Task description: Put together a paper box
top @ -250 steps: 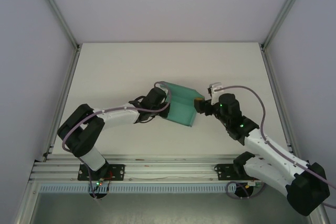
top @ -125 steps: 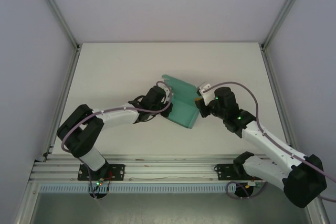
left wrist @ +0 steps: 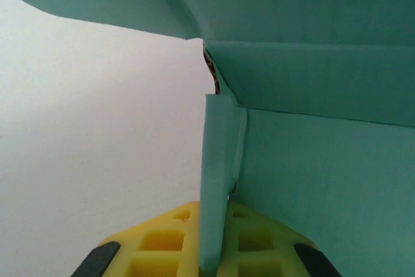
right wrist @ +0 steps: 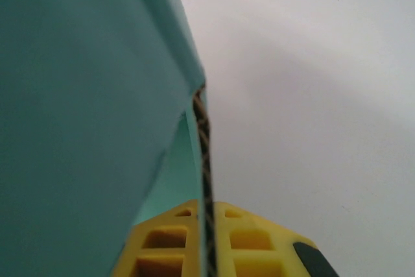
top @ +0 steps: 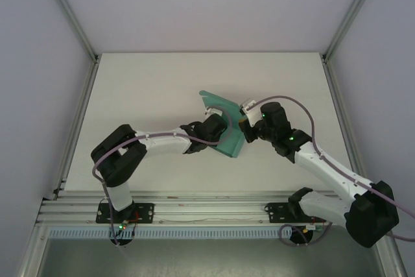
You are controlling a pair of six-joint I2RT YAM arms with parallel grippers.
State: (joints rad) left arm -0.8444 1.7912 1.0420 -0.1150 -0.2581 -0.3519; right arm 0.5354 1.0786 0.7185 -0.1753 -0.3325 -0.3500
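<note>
White flat surface (top: 149, 89) is carrying the work. Teal-green thin card paper box (top: 231, 141), partly folded, is sitting near the middle of the surface, slightly right. One panel is sloping upward, and a curved flap is standing at the far end.

Left end effector (left wrist: 211, 241) is reaching in from the left. Its yellow pads (left wrist: 162, 244) are pinching narrow on an upright flap at an inner corner of the box.

Right end effector (right wrist: 206, 241) is meeting the box from the right. Its yellow pads (right wrist: 253, 238) are clamping tight on the box's right edge, and the thin card edge is showing between them.
</note>
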